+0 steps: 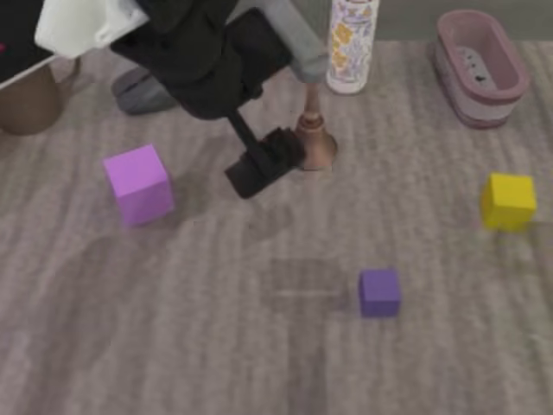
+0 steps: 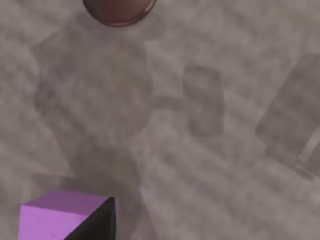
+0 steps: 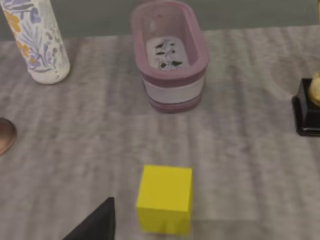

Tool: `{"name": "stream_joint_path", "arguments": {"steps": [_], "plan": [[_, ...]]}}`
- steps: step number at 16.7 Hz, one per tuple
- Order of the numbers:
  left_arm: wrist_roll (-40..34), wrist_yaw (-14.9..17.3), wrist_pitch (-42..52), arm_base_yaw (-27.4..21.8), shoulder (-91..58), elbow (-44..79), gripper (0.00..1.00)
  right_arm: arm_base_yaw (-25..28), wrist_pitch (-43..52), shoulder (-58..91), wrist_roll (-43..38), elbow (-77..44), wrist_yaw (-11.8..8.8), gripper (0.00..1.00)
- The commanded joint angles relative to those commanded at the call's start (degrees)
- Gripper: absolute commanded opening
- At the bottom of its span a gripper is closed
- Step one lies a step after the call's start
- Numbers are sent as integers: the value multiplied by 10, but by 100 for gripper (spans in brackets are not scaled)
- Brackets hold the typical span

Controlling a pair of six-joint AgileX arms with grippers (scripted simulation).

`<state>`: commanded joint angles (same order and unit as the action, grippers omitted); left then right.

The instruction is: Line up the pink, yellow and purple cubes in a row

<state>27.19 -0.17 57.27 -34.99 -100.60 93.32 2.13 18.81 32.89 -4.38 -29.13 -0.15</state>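
Pink cube (image 1: 137,183) upright, corner-on.

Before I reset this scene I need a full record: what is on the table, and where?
pink cube: one, magenta-pink, left side of the table, standing alone.
purple cube: one, dark violet, near the middle, toward the front.
yellow cube: one, yellow, right edge of the table.
bell: one, copper-brown, back middle, just beside the left gripper.
bottle: one, white with floral print, back middle.
oval tub: one, pink-rimmed, back right.
brown round object: one, back left corner, partly hidden.
grey object: one, back left, mostly under the arm.
black-based object: one, seen only at the right wrist view's edge.
left gripper: black, between the pink cube and the bell, holding nothing.
right gripper: outside the top view.
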Motion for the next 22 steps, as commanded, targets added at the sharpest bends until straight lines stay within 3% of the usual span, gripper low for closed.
{"name": "stream_joint_path", "arguments": {"steps": [6, 12, 17, 22], "plan": [[-105, -6, -202, 152, 403, -367, 100, 16, 197, 363, -38, -273, 5, 100], [-195, -5, -398, 273, 734, -690, 100, 32, 371, 693, -72, -526, 7, 100], [-250, -1, -523, 338, 935, -870, 100, 43, 461, 875, -94, -686, 5, 100], [-272, 2, -573, 361, 1006, -933, 100, 47, 489, 933, -102, -748, 3, 100]]}}
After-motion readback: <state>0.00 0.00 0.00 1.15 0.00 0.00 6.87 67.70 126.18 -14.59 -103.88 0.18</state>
